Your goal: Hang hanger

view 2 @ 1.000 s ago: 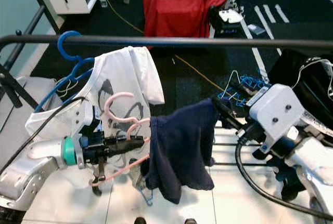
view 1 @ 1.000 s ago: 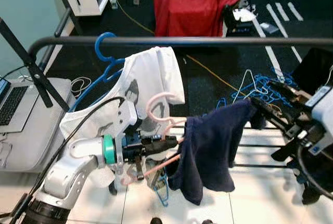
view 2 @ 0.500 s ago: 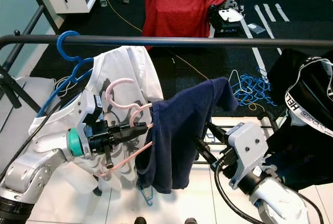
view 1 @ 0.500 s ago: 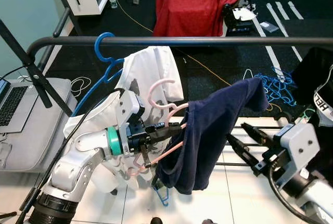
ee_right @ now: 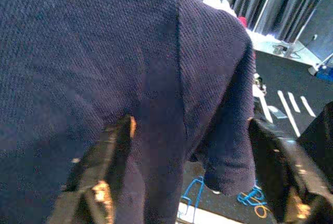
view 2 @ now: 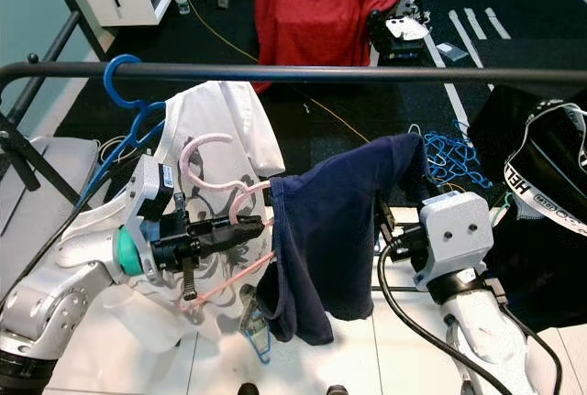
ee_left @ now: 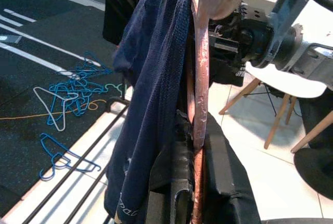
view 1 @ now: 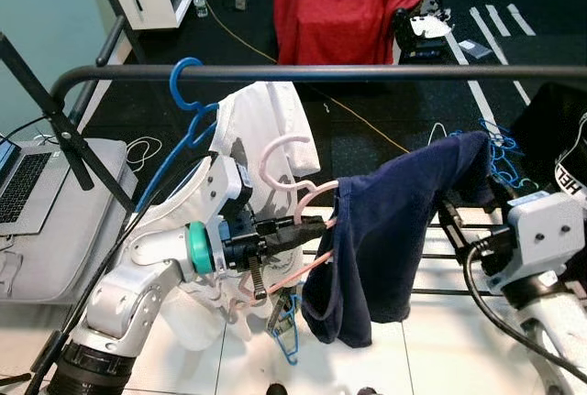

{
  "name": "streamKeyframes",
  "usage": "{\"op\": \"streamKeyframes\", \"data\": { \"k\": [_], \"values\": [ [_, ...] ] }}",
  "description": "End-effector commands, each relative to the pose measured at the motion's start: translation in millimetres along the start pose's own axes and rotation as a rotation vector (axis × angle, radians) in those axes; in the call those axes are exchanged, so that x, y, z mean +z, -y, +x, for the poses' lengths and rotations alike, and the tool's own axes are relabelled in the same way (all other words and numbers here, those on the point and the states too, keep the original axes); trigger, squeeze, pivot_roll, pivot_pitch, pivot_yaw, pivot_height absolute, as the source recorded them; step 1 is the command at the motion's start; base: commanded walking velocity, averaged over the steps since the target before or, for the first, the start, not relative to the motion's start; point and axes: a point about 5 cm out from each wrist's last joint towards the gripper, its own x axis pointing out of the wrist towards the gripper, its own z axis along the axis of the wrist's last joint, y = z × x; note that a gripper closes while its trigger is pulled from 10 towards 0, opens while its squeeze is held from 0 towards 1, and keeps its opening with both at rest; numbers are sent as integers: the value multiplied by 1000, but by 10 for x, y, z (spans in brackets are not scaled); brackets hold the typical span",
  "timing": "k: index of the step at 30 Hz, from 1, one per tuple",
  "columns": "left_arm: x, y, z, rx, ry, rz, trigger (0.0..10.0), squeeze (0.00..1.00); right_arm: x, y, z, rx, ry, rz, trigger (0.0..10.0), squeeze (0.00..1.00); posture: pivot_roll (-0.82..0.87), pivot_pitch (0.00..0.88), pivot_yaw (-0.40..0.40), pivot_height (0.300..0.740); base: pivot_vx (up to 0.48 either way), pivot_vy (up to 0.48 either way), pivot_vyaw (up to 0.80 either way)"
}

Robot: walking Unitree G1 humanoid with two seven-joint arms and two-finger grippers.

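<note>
A pink hanger carries a navy garment and hangs in the air below the black rail, its hook a little under the bar. My left gripper is shut on the hanger's neck, and the pink bar runs between its fingers. My right gripper is open behind the garment's right side, one finger on each side of the navy cloth. A blue hanger with a white T-shirt hangs on the rail at the left.
A red cloth is draped at the back. A laptop lies at the left beside the rack's slanted leg. Blue hangers are piled on the dark floor. A black garment hangs at the right.
My right gripper moved lower, behind the navy garment's right side. The garment's right end has lifted and spread to the right. My left gripper keeps the pink hanger nearly still.
</note>
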Motion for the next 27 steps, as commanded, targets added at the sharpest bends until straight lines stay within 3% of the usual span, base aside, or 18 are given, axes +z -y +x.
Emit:
{"op": "streamKeyframes", "data": {
  "k": [1, 2, 3, 9, 10, 11, 12, 27],
  "values": [
    [22, 35, 1, -22, 10, 2, 10000, 0, -76, -86, 6, 45, -32, 72, 10000, 208, -289, 184, 180, 740, 0, 0, 0],
    [22, 35, 1, -22, 10, 2, 10000, 0, -76, -86, 6, 45, -32, 72, 10000, 208, -289, 184, 180, 740, 0, 0, 0],
    [26, 36, 5, -22, 13, 2, 10000, 0, -100, -134, 20, 78, -46, 118, 10000, 0, -289, 183, 179, 740, 0, 0, 0],
    [57, 46, 24, -31, 31, -5, 10000, 0, -174, -274, 13, 157, -65, 189, 10000, 0, -288, 184, 178, 740, 0, 0, 0],
    [63, 47, 30, -32, 34, -6, 10000, 0, -191, -298, 12, 170, -71, 189, 6745, 0, -289, 184, 177, 740, 0, 0, 0],
    [63, 47, 30, -32, 34, -6, 10000, 0, -191, -298, 12, 170, -71, 189, 6745, 0, -289, 184, 177, 740, 0, 0, 0],
    [70, 50, 36, -33, 37, -6, 10000, 0, -205, -309, 13, 173, -75, 185, 0, 0, -289, 184, 177, 740, 0, 0, 0],
    [93, 37, 51, -26, 55, -18, 10000, 0, -370, -334, -87, 229, -179, 149, 0, 0, -292, 187, 176, 740, 0, 0, 0]
  ]
}}
